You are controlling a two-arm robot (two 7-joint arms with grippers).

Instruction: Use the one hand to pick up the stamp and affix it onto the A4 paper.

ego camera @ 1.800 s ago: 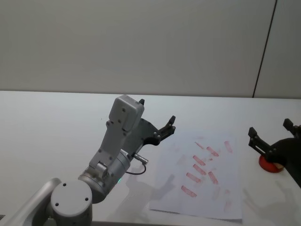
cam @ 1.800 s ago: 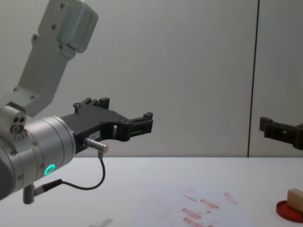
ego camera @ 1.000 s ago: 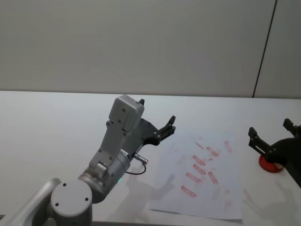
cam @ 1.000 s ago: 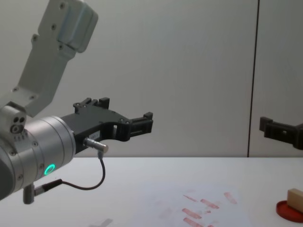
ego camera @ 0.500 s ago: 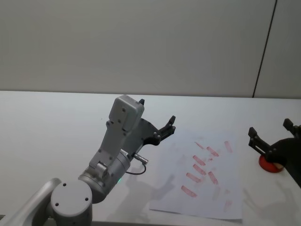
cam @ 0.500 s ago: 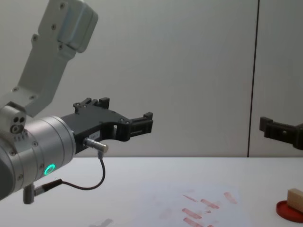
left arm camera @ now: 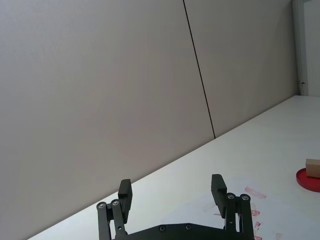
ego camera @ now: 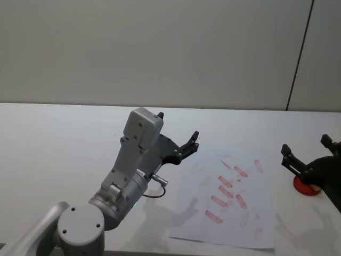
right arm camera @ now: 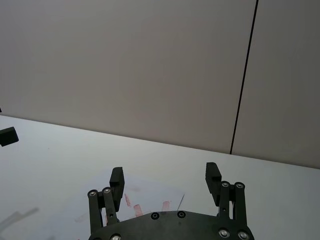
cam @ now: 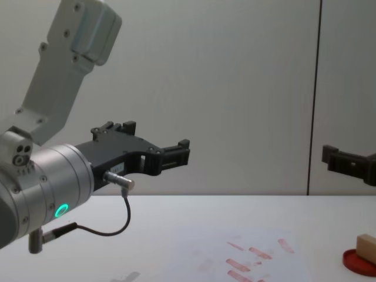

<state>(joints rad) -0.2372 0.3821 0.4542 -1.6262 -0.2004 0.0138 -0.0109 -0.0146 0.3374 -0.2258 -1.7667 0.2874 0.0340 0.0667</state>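
Hovering right pincer (ego camera: 305, 145), spread empty, over blocky tan wooden stamp (cam: 367, 244) | left pincer (ego camera: 178, 127) spread, raised

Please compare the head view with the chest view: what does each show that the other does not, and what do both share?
Head view: the whole outline of the A4 paper, and both spread fingers of the right gripper. Chest view: the wooden stamp standing on the red ink pad, lower than that gripper. Both: the pad, the red marks on the paper and the open left gripper, raised left of it.
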